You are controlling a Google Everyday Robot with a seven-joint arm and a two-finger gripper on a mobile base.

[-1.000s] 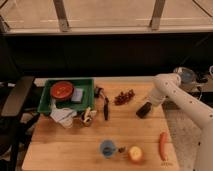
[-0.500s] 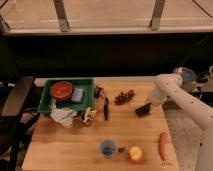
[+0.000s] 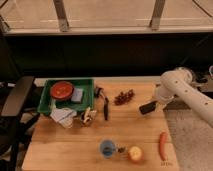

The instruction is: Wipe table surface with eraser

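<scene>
While clenched shut, the pincer (image 3: 156, 102) slants, long axis lower-left to upper-right, at table surface (image 3: 100, 135) right edge

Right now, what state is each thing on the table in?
claw: at the right side of the table surface, shut
red bowl: upright in the green tray
blue cup: upright
white cloth: crumpled at the tray's corner
black-handled tool: lying flat
</scene>
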